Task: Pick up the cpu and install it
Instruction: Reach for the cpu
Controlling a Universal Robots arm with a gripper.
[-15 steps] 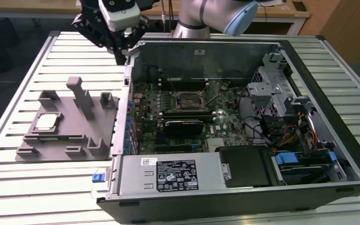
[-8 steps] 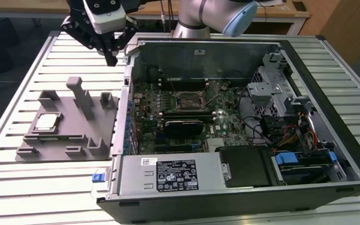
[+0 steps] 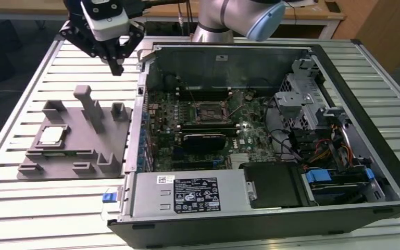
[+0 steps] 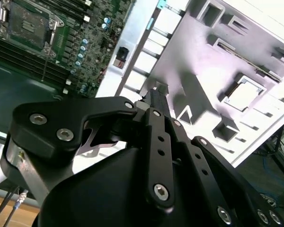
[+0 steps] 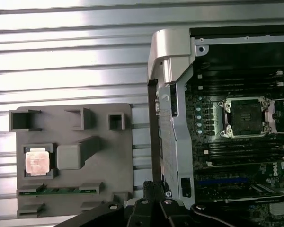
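Right now your gripper is hanging above the slatted surface, fingers pressed together and gripping nothing. It is sitting over the narrow strip of bare slats between the grey tray and the side wall of the open computer case, near that wall's far corner. You are working with a tight gap there: tray edge on one side, the upright metal wall on the other.

The cpu is lying flat in a square pocket of the tray, toward the exterior view's left and well apart from the gripper. In the first wrist view the cpu is showing its pale metal top, with a raised block just beside it. A tall post is standing on the tray between the cpu and the case, and shorter blocks are ringing the tray's edges.

Inside the case, the socket is lying open mid-board, with memory slots on both sides of it. A drive cage and cables are crowding the exterior view's right, and a power supply is filling the near edge.
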